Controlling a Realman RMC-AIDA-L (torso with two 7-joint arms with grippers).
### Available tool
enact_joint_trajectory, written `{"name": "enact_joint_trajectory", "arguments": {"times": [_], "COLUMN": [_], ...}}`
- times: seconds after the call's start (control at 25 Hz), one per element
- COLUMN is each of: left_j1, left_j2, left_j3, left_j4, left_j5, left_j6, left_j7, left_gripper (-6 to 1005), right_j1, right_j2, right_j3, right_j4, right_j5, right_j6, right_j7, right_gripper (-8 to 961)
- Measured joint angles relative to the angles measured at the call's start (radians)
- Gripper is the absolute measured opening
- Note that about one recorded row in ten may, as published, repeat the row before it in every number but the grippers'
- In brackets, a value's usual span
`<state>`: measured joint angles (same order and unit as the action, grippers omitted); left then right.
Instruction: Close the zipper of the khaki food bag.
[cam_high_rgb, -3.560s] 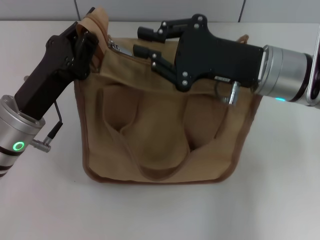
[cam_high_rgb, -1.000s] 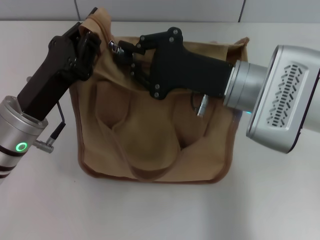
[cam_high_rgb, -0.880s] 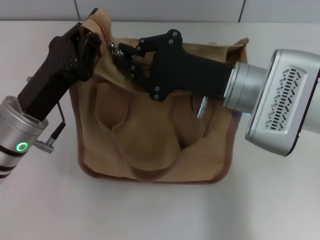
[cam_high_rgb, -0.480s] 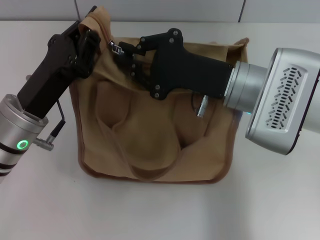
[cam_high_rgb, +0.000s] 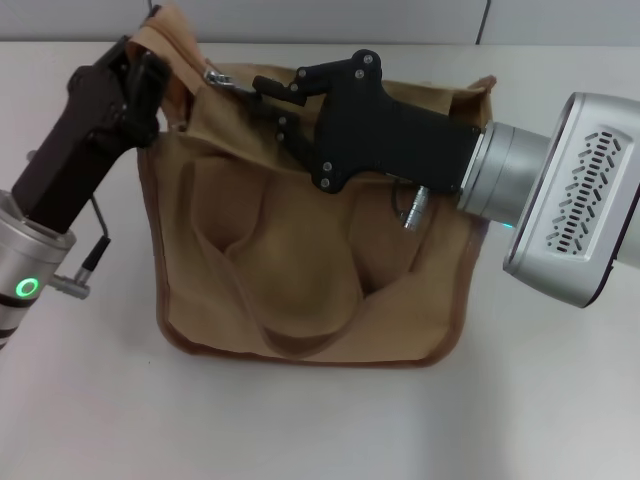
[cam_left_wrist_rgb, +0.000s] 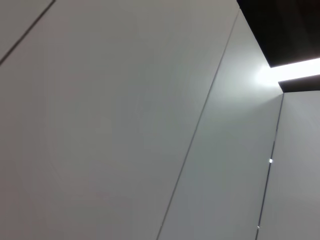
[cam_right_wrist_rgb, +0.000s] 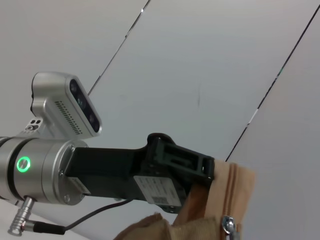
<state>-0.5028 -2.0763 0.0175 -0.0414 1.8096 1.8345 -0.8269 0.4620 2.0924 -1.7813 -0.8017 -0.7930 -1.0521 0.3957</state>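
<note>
**A:** Where do things stand with the khaki food bag (cam_high_rgb: 300, 250)?

**B:** It sits mid-frame on the white worktop (cam_high_rgb: 560, 400). The left tool (cam_high_rgb: 148, 62), in the upper left of the head view, is clamped on the bag's raised corner fabric. Compared with half a second ago, that corner has been drawn further up and to the left, pulling the top edge taut.

**A:** And the right tool?

**B:** The right tool (cam_high_rgb: 262, 95) has shifted toward the right along the top edge. Its fingers stand slightly parted, and nothing sits between them. A moment ago they were at the silver pull tab (cam_high_rgb: 213, 76); now the tab lies just to their left, apparently free.

**A:** So the zipper (cam_right_wrist_rgb: 231, 187) isn't moving?

**B:** I'd judge the tab slipped out or was let go. The closing pull looks barely begun, and the tab probably needs regrasping.
</note>
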Motion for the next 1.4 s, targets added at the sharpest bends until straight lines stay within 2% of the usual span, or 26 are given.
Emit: {"name": "enact_joint_trajectory", "arguments": {"times": [0.2, 0.44, 0.84, 1.08, 1.24, 1.4], "left_j1": [0.013, 0.01, 0.004, 0.002, 0.002, 0.003], "left_j2": [0.001, 0.0, -0.001, -0.002, -0.002, -0.002], "left_j3": [-0.019, -0.021, -0.017, -0.016, -0.015, -0.014], "left_j4": [0.002, 0.003, -0.003, -0.005, -0.004, -0.004], "left_j5": [0.0, 0.004, 0.006, 0.006, 0.007, 0.007], "left_j6": [0.0, 0.0, 0.0, 0.002, 0.002, 0.001], "left_j7": [0.0, 0.0, 0.0, 0.0, 0.0, 0.0], "left_gripper": [23, 23, 22, 22, 22, 22], "right_j1": [-0.001, -0.014, -0.014, -0.016, -0.032, -0.024], "right_j2": [0.0, 0.0, 0.0, 0.0, -0.004, -0.014], "right_j3": [0.0, 0.0, 0.0, 0.001, 0.034, 0.123], "right_j4": [0.002, 0.003, 0.004, 0.003, -0.003, -0.013], "right_j5": [0.0, 0.064, 0.089, 0.11, 0.15, 0.114], "right_j6": [-0.002, -0.017, -0.029, -0.057, -0.15, -0.215], "right_j7": [0.0, -0.008, -0.013, 0.01, 0.164, 0.442], "right_gripper": [105, -1, -1, 94, 146, 167]}}
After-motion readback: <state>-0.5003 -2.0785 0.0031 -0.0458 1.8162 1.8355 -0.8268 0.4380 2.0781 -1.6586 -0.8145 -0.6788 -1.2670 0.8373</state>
